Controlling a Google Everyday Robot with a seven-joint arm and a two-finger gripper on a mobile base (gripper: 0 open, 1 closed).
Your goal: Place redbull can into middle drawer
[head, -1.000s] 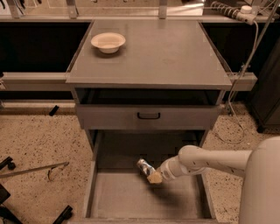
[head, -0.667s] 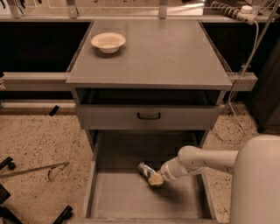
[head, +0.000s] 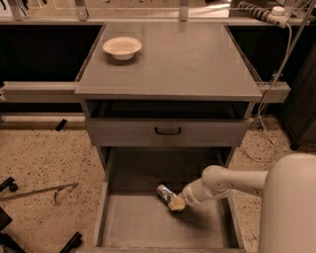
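One second on, scarcely any shift: keeps gripper (head: 177, 202) low inside drawer (head: 138, 225), touching the lower end of can (head: 164, 191), tilted on or just above the floor, mid-drawer. Reads as can delivered, withdrawal pending. Cannot tell whether clenched on can or let go. Loses drawer's front edge at frame bottom.

A workshop-like lab: grey metal cabinet (head: 168, 59), speckled floor (head: 44, 158), power strip (head: 256, 11), trailing cable (head: 281, 64), pincer (head: 177, 201) low inside the middle drawer (head: 143, 222).

One can (head: 164, 191), one bowl (head: 122, 47), jaws in drawer (head: 143, 225).
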